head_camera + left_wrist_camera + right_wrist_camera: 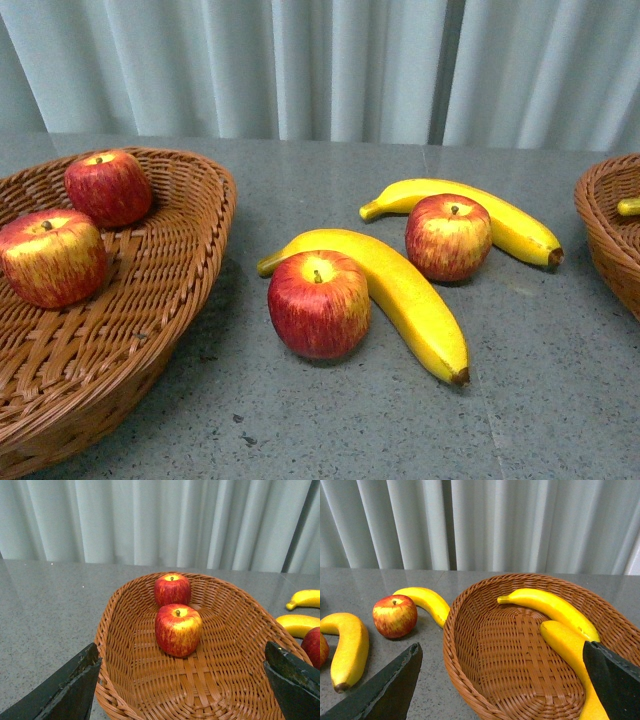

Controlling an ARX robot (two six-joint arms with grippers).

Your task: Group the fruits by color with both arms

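Observation:
On the grey table lie a near red apple against a long banana, and a far apple against a second banana. The left wicker basket holds two apples, also shown in the left wrist view. The right basket holds two bananas. My left gripper is open over the near end of the left basket. My right gripper is open over the right basket. Neither arm shows in the front view.
Pale curtains close off the table's far edge. The two baskets stand at the left and right sides, with the loose fruit on the grey tabletop between them.

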